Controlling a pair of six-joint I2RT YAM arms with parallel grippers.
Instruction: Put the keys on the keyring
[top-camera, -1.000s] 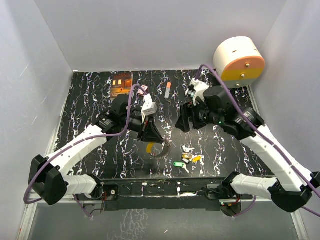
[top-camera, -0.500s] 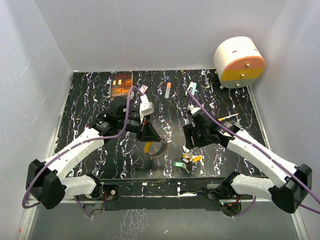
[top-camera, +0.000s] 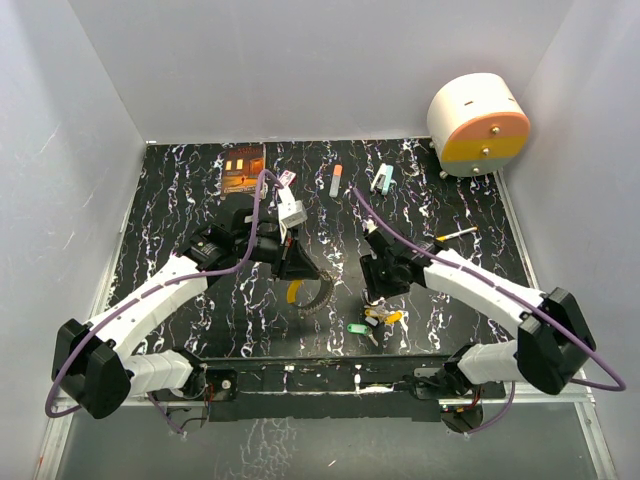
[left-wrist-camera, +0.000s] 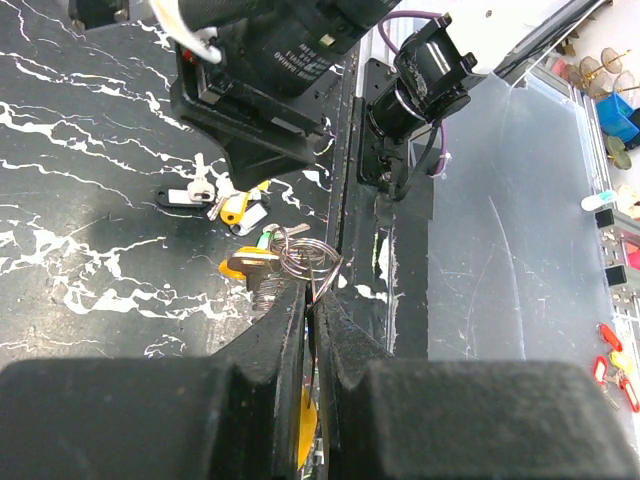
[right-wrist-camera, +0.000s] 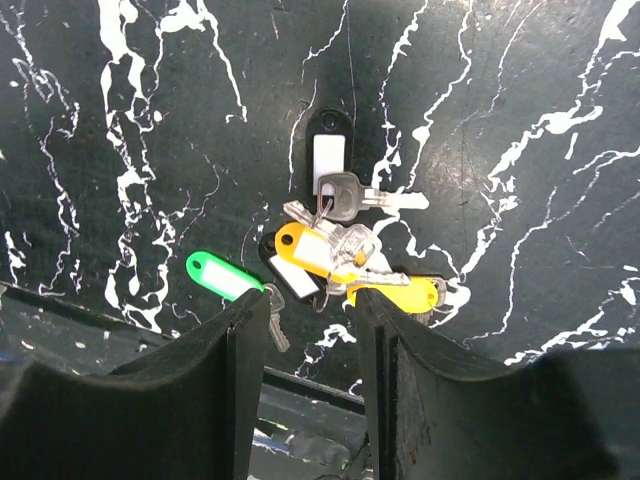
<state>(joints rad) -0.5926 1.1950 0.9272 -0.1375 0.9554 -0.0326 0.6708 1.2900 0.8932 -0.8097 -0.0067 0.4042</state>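
A pile of keys (right-wrist-camera: 340, 235) with green (right-wrist-camera: 225, 275), yellow (right-wrist-camera: 310, 248) and black tags lies on the black marbled table near its front edge; it also shows in the top view (top-camera: 378, 316). My right gripper (right-wrist-camera: 305, 300) is open and empty just above the pile, its jaws pointing down at it; it also shows in the top view (top-camera: 375, 282). My left gripper (left-wrist-camera: 312, 292) is shut on the thin wire keyring (left-wrist-camera: 305, 258), which carries a coiled band with a yellow part (left-wrist-camera: 245, 263). In the top view the left gripper (top-camera: 300, 268) holds the keyring (top-camera: 318, 300) left of the pile.
A round white and orange device (top-camera: 478, 122) stands at the back right. A picture card (top-camera: 243, 168), an orange-tipped stick (top-camera: 335, 180), a teal piece (top-camera: 383, 178) and a pin (top-camera: 455, 235) lie further back. The table's front edge (left-wrist-camera: 350, 250) is close to the keys.
My right arm has swung forward and down from mid-table until its open gripper sits over the key pile. My left gripper has kept hold of the keyring and barely moved.
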